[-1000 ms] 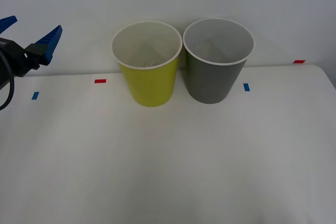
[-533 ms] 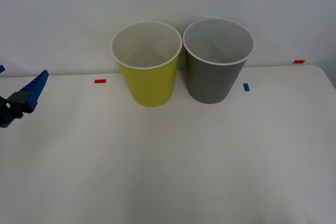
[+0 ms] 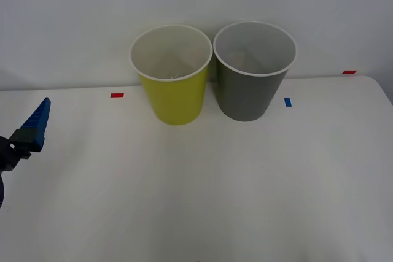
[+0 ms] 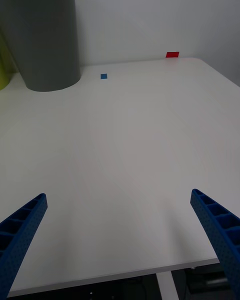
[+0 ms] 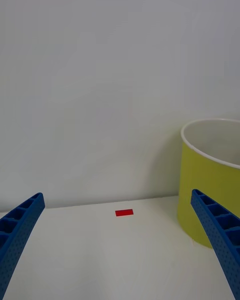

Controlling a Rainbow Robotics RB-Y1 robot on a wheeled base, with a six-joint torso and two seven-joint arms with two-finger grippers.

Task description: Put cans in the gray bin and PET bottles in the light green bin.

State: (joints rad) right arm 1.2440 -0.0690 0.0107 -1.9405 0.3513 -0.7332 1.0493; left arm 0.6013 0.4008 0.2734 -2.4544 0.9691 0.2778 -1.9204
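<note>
Left gripper (image 5: 120,250) fingers apart, empty, far left; light green bin (image 3: 171,75) holds something; finish retract clear of rim. Right gripper (image 4: 120,245) apart, idle.

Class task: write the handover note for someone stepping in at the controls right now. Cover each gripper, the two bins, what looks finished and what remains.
Left gripper: open, empty, high over the table's left edge, facing the light green bin.
Right gripper: open, empty, hovering over the table's right part.
Bins: the light green bin and the gray bin stand upright side by side at the table's back, green on the left.
Done: something pale and crinkly lies at the bottom of the green bin, possibly the PET bottle; I cannot tell for sure.
Left: no cans or bottles lie on the table. Check both bins' contents before continuing.
</note>
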